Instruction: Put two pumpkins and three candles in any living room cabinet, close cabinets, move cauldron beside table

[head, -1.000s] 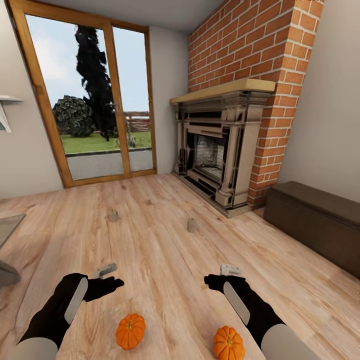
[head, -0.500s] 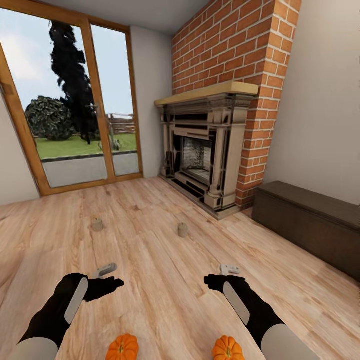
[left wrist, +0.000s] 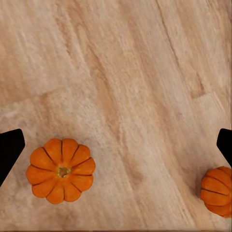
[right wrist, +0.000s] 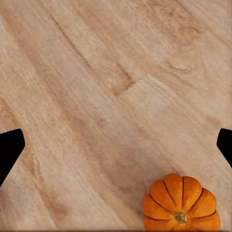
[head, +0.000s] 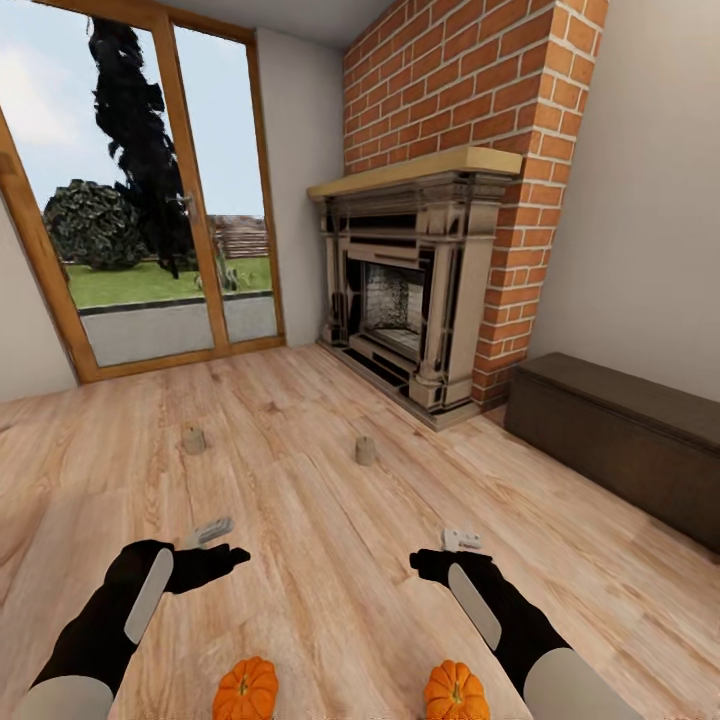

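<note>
Spanning the room, wood floor [head: 330, 560] carries two pumpkins [head: 246, 689] beneath both empty, spread end effectors [head: 210, 545].

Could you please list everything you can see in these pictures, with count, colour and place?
pumpkins: two, orange, on the floor close in front of the robot, one by each arm
candles: two, grey-beige, upright on the floor farther out, apart from each other
cabinet: one, dark brown, low against the right wall, closed
fireplace: one, grey stone with pale mantel, under the red brick chimney
glass door: one, wooden frame, far wall, garden beyond
floor: light wood planks
left gripper: black, fingers spread, above the floor, empty
right gripper: black, fingers spread, above the floor, empty
</note>
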Controlling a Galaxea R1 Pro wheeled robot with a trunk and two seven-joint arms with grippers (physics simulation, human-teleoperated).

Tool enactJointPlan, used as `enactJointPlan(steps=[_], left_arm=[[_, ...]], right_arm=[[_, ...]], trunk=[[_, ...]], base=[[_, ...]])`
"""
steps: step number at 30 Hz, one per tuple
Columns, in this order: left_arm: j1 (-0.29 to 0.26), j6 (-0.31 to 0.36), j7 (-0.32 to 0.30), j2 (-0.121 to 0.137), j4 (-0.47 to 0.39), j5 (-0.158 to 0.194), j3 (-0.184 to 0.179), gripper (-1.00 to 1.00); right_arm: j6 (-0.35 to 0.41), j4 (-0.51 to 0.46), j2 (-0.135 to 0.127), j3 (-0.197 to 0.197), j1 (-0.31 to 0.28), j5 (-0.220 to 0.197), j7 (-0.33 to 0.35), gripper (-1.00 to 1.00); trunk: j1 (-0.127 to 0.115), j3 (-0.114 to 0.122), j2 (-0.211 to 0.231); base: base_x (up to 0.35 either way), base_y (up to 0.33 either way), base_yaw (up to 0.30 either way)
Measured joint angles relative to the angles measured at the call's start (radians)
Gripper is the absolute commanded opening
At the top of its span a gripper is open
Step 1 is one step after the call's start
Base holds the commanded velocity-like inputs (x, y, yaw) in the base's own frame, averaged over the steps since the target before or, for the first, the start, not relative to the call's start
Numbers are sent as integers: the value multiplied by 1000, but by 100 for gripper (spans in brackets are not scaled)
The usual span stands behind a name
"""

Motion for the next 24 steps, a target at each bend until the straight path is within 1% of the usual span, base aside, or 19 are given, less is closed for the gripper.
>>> enactJointPlan(steps=[1,2,3,4,5,6,7,8,9,10,11,12,14,16,17,19,21,24], left_arm=[[0,13,0,2,-4,24,1,100],[1,17,0,3,-4,32,1,100],[1,23,-1,4,-5,49,1,100],[1,29,-1,8,-6,70,2,100],[1,31,-1,11,-7,85,2,100],[1,32,-1,13,-7,92,2,100],[1,34,-1,15,-8,107,2,100],[1,37,-1,17,-10,131,1,100],[1,41,-1,18,-14,148,1,100],[1,48,-2,19,-22,165,1,100],[1,51,-3,19,-28,173,1,100],[2,56,-9,21,-43,190,0,100],[5,62,-39,33,-77,223,0,100],[8,65,-95,55,-98,248,-1,100],[10,66,-150,74,-104,260,-2,100],[11,66,-225,90,-108,267,-2,100],[11,66,-282,100,-107,269,-3,100],[12,66,-326,103,-104,271,-3,100]], right_arm=[[1,0,-1,-1,0,-1,0,100],[2,1,-1,-3,0,-1,0,100],[3,1,-2,-12,0,-2,3,100],[7,1,-4,-45,0,-11,9,100],[9,1,-5,-79,0,-22,14,100],[10,0,-6,-116,0,-31,21,100],[10,0,-8,-134,0,-35,26,100],[12,-1,-18,-179,0,-41,42,100],[13,-1,-30,-202,0,-45,55,100],[14,-1,-45,-217,0,-47,69,100],[14,0,-53,-222,0,-49,77,100],[15,0,-68,-229,0,-51,90,100],[16,0,-93,-239,0,-66,110,100],[16,0,-112,-256,0,-95,118,100],[16,0,-128,-266,0,-114,121,100],[16,0,-142,-272,0,-131,122,100],[18,1,-151,-275,0,-139,123,100],[34,3,-157,-280,0,-143,125,100]], trunk=[[0,-4,0],[1,-8,0],[1,-12,-1],[2,-15,-1],[2,-19,-1],[3,-23,-1],[3,-27,-2],[4,-31,-2],[4,-35,-2],[4,-39,-2],[5,-43,-3],[5,-46,-3],[6,-54,-3],[7,-62,-4],[8,-66,-4],[9,-74,-4],[9,-81,-5],[11,-93,-6]], base=[[0,0,0],[0,0,0],[0,0,0],[0,0,0],[0,0,0],[0,0,0],[0,0,0],[0,0,0],[0,0,0],[0,0,0],[0,0,0],[0,0,0],[0,0,0],[0,0,0],[0,0,0],[0,0,0],[0,0,0],[0,0,0]])
